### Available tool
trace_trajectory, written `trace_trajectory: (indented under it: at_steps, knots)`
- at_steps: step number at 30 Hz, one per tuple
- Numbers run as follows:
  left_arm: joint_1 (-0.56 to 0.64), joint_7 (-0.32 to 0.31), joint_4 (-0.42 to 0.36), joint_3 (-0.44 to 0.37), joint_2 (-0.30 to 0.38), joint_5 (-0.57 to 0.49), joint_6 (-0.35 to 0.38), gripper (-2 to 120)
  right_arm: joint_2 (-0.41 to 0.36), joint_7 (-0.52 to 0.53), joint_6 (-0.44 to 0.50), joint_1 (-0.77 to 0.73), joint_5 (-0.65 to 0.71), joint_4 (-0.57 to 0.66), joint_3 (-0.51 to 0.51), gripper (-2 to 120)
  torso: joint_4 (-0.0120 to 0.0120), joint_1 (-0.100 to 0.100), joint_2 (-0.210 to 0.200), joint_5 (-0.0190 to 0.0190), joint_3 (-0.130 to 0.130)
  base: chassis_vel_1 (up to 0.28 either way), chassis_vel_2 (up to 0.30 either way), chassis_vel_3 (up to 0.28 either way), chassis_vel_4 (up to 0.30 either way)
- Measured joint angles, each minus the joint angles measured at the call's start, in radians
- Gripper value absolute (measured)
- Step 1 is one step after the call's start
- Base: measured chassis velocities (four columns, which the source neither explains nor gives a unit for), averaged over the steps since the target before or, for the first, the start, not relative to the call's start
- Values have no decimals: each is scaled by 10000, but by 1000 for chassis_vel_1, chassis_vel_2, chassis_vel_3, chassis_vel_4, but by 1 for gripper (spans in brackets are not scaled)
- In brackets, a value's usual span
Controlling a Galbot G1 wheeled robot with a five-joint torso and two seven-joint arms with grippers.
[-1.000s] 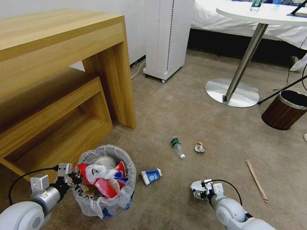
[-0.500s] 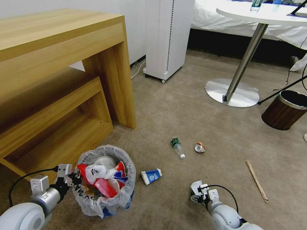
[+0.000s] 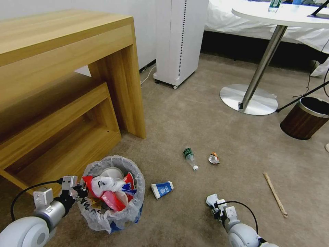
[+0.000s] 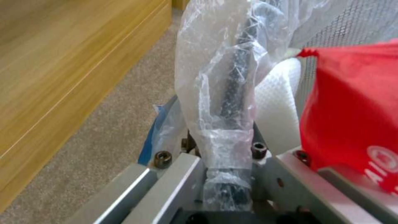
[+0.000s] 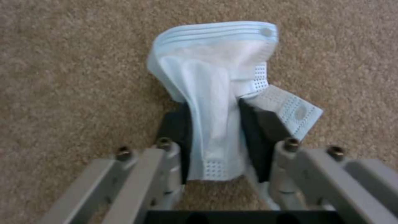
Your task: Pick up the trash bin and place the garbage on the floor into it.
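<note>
The bag-lined trash bin [image 3: 113,195] is standing upright on the carpet, holding red and white litter; beside it a blue-white carton [image 3: 162,189] is lying. Farther off, a green-label bottle [image 3: 190,158], a crushed can [image 3: 214,158] and a wooden stick [image 3: 275,194] are lying scattered.

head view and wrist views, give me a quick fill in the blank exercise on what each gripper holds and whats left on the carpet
1. The left gripper is shut on the rim of the ____.
2. The right gripper pinches a pale blue ____.
3. The blue-white carton lies on the carpet beside the ____.

Missing words: trash bin; face mask; trash bin
</note>
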Motion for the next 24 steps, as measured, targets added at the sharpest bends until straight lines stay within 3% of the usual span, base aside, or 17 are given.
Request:
trace_trajectory:
  at_steps: [6, 11, 14, 18, 24]
  knots:
    - [-21, 2, 41, 8, 12, -2, -2, 1, -47, -288, 515, -116, -116, 59, 147, 0, 0, 0, 0, 0, 0, 0, 0, 0, 0]
    - [-35, 1, 48, 7, 42, -31, -2, 1, -274, -1109, 1917, -259, -34, 676, 416, 0, -1, 0, 0, 0, 0, 0, 0, 0, 0]
    - [-37, -10, 24, -12, 62, -59, 7, 1, -532, -1962, 3291, -164, 57, 1742, 614, 0, -1, 0, 0, -2, 0, 0, 0, 0, 0]
    - [-15, -40, -88, -15, 49, -72, 63, 1, -848, -3013, 4368, 461, 281, 2947, 436, 0, 0, 0, 0, -2, 0, 0, 0, 0, 0]
    - [37, -125, -248, -42, 18, -115, 227, 1, -1273, -4318, 5124, 1919, 1190, 4114, -389, 0, 1, 1, 0, -1, 0, 0, 0, 0, 0]
